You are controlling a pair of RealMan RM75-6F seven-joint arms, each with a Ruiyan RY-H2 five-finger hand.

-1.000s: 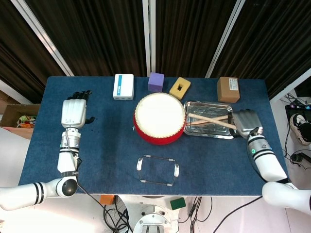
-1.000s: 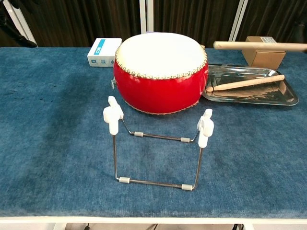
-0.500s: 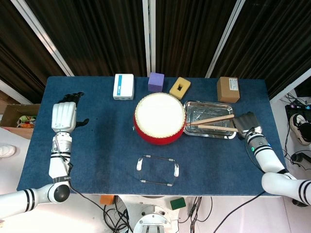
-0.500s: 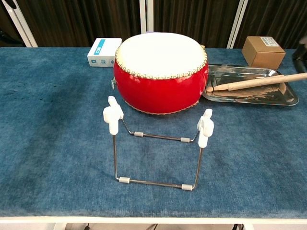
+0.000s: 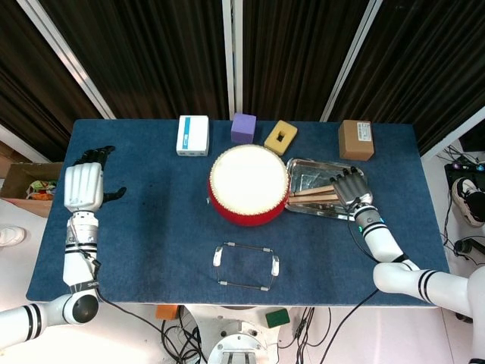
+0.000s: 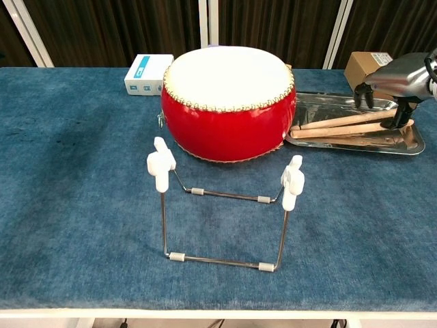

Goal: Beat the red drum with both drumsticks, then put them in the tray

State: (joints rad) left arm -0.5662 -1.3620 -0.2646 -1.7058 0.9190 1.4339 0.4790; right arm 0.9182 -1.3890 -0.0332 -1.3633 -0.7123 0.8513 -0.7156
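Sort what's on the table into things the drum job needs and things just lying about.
Job:
red drum
drumsticks, both lying in the tray
tray
right hand, over the tray

Lying about:
white box
purple block
yellow block
cardboard box
wire stand

Open counter [image 5: 151, 212] lies left of the red drum [image 5: 248, 184]; a wire stand [image 5: 246, 265] blocks the front, boxes [image 5: 192, 135] the rear.

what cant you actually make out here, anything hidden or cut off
- Right hand: chest view cuts it at the right edge; whether its fingers touch the drumsticks is unclear.
- Left hand: outside the chest view.
- Purple block: hidden behind the red drum in the chest view.
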